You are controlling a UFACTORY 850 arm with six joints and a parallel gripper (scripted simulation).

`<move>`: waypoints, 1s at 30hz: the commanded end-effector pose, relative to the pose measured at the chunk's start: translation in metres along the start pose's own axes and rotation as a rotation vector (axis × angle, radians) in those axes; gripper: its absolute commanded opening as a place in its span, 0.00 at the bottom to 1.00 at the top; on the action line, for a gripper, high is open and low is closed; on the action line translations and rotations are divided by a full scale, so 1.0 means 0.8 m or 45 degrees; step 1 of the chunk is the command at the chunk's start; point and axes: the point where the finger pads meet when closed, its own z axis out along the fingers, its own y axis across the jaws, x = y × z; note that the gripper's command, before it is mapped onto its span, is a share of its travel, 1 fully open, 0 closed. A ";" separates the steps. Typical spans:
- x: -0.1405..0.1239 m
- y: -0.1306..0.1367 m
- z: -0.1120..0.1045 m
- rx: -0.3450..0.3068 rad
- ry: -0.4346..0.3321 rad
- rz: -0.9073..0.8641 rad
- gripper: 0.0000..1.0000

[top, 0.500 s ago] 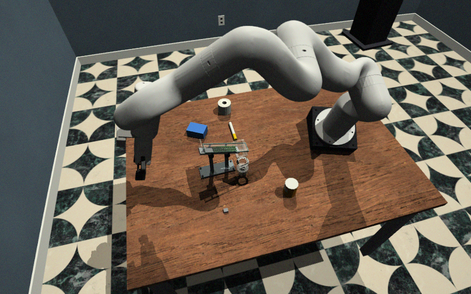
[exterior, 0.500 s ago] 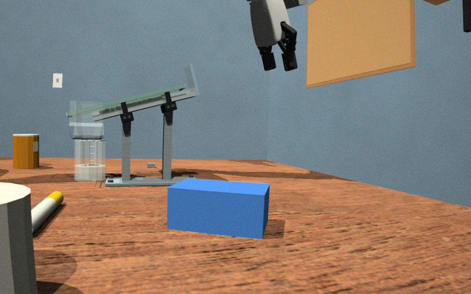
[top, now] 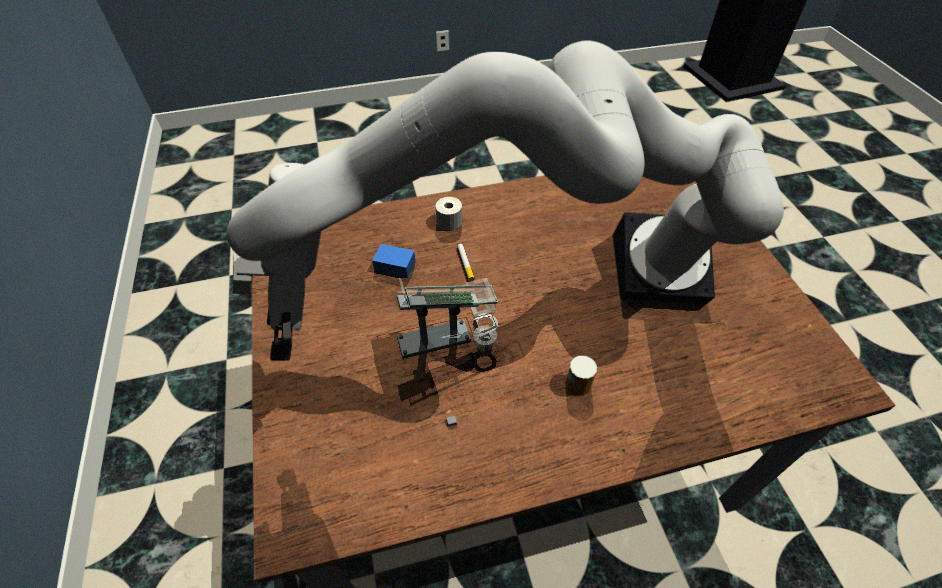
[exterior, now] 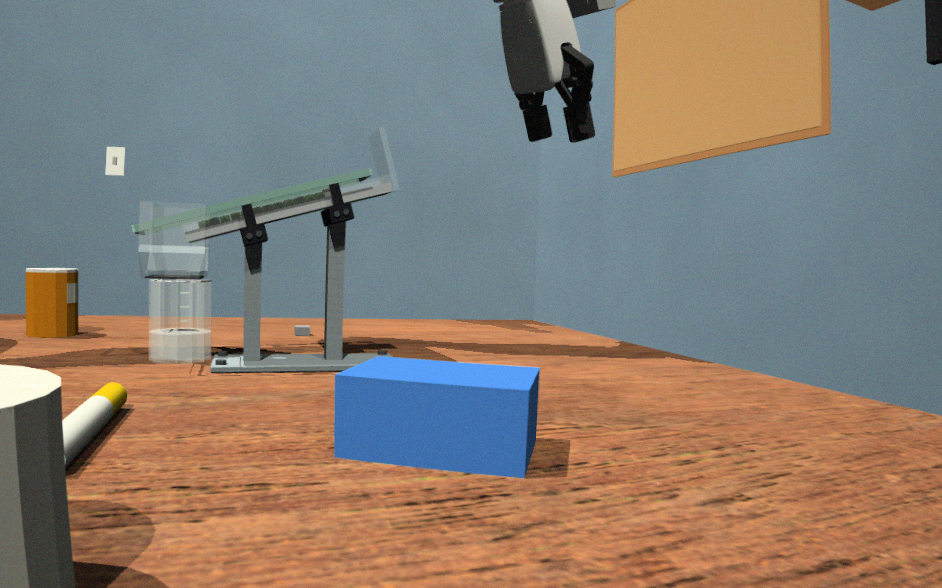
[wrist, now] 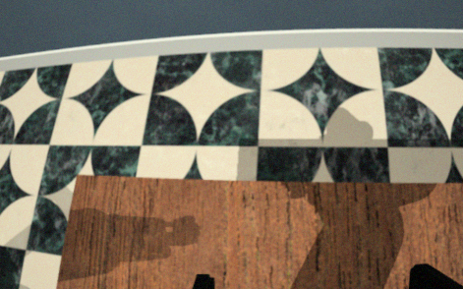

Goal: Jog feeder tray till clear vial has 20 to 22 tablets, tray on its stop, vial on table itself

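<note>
The feeder tray [top: 449, 295] is a clear sloped chute with green tablets, on a grey two-post stand [top: 434, 339] in the middle of the table. In the side view the feeder tray [exterior: 277, 200] slopes down to the left over the clear vial [exterior: 179, 317]. The vial [top: 485, 332] stands upright at the tray's low end, under a clear funnel [exterior: 171, 241]. My gripper [top: 281, 343] is open and empty, high above the table's left edge, well left of the tray's raised end. It also shows in the side view [exterior: 556, 120]. In the wrist view only the fingertips show.
A blue block [top: 393, 260], a white-and-yellow marker [top: 465, 261] and a white roll [top: 448, 213] lie behind the tray. A capped orange-yellow jar [top: 581, 373] stands to the right front. A small grey cube [top: 451, 420] lies in front. The arm's base [top: 668, 255] is at the right.
</note>
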 end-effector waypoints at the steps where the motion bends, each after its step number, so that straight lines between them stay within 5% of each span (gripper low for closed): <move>1: 0.002 -0.001 -0.002 0.000 0.003 -0.001 1.00; 2: 0.002 -0.001 -0.002 0.000 0.003 -0.001 1.00; 3: 0.002 -0.001 -0.002 0.000 0.003 -0.001 0.00; 14: 0.004 -0.061 0.014 -0.011 0.199 0.261 0.00; 30: -0.025 -0.094 0.019 -0.092 0.351 0.570 0.00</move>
